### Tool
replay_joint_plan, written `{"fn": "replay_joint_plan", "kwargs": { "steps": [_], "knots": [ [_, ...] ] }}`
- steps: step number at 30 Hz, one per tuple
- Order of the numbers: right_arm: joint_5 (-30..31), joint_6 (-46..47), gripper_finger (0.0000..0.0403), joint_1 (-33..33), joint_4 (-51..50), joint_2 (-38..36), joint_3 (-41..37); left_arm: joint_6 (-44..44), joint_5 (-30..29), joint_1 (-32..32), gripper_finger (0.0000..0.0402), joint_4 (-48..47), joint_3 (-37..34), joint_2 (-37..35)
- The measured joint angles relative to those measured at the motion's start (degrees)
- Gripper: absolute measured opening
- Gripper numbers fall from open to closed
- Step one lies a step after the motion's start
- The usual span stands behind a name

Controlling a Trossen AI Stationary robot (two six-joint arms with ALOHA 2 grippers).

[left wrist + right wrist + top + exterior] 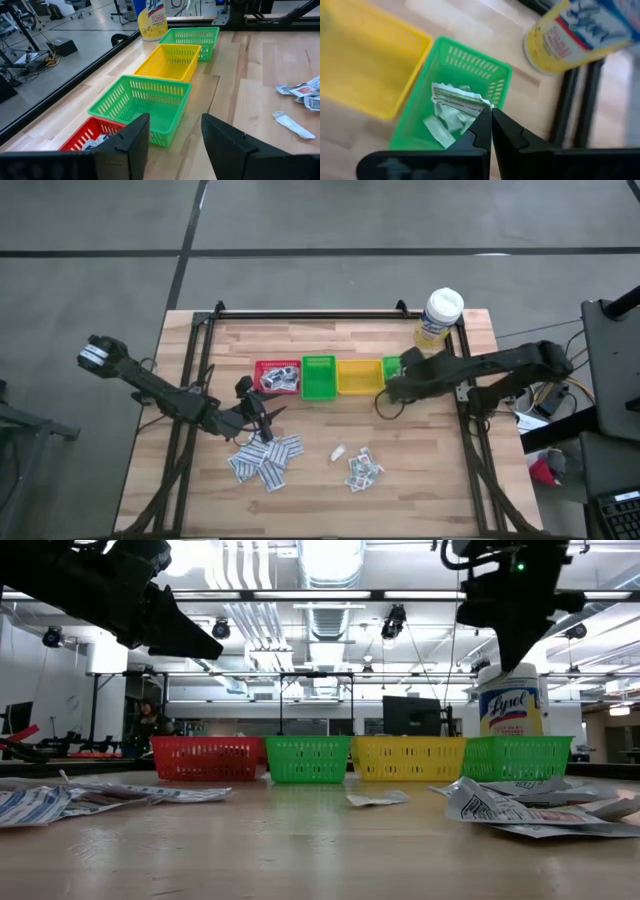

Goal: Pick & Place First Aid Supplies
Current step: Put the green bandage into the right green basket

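Observation:
Loose white first aid packets lie flat on the wooden table, in one pile [265, 460], a second pile [363, 470] and a single packet [338, 452]. Four small bins stand in a row: red [278, 377], green [319, 377], yellow [360, 376] and an end green bin [455, 107]. My right gripper [491, 119] hangs above that end green bin, shut on a white packet [460, 97]; more packets [440, 127] lie inside the bin. My left gripper [175, 135] is open and holds nothing, above the table just in front of the red and green bins. My right gripper pinches one edge of the white packet [485, 105] between its two fingertips, coming from above and slanting down. The rest of the crumpled packet sticks out sideways from the tips. It is clear of the table, over the end green bin's open top.
A white-capped bottle with a yellow label [440, 317] stands at the far right, just behind the end green bin. The red bin holds packets [280, 380]. A black frame rail [310, 313] runs along the table's far edge. Bare wood lies between the piles and the near edge.

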Motion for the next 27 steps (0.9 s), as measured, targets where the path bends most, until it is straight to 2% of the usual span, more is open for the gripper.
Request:
{"fn": "replay_joint_plan", "kwargs": {
  "steps": [4,10,17,27],
  "knots": [
    [-2.4,4.9,0.0008,-3.9,7.0,-5.7,-5.2,-0.1,0.0,0.0,0.0181,0.0,0.0,0.0],
    [-10.2,1.1,0.0008,-9.5,18.5,-9.3,-12.5,-0.3,0.0,0.0,0.0181,0.0,0.0,0.0],
    [-13.1,1.9,0.0008,-12.4,22.1,-8.0,-17.7,-0.4,0.0,0.0,0.0181,0.0,0.0,0.0],
    [-14.4,-0.4,0.0008,-12.6,24.5,-1.9,-18.1,-0.4,0.0,0.0,0.0181,0.0,0.0,0.0]
  ]
}}
